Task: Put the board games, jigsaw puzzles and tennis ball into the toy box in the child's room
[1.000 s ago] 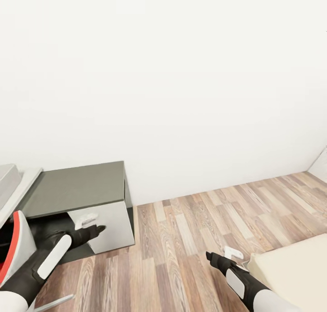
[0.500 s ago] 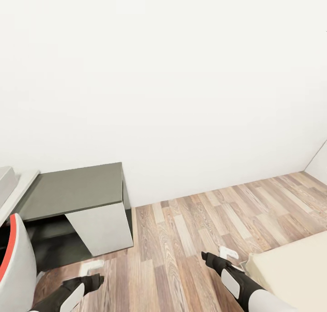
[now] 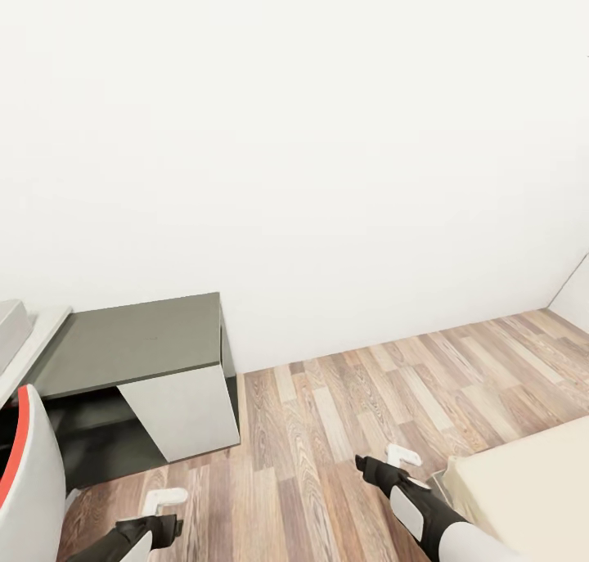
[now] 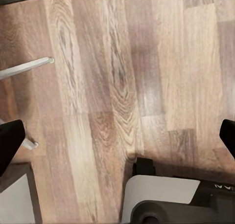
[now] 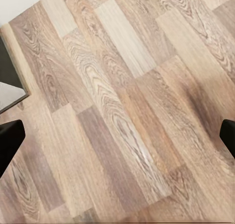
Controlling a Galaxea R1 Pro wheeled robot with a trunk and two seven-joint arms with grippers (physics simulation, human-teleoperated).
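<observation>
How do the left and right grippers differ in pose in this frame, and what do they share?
In the head view, the left gripper sits low by the picture's bottom edge, near the table; the right gripper is held higher and further forward, beside the bed. Little of the left forearm shows; the right forearm is plainly visible. Both are open, empty, and hang over the wood floor.
</observation>
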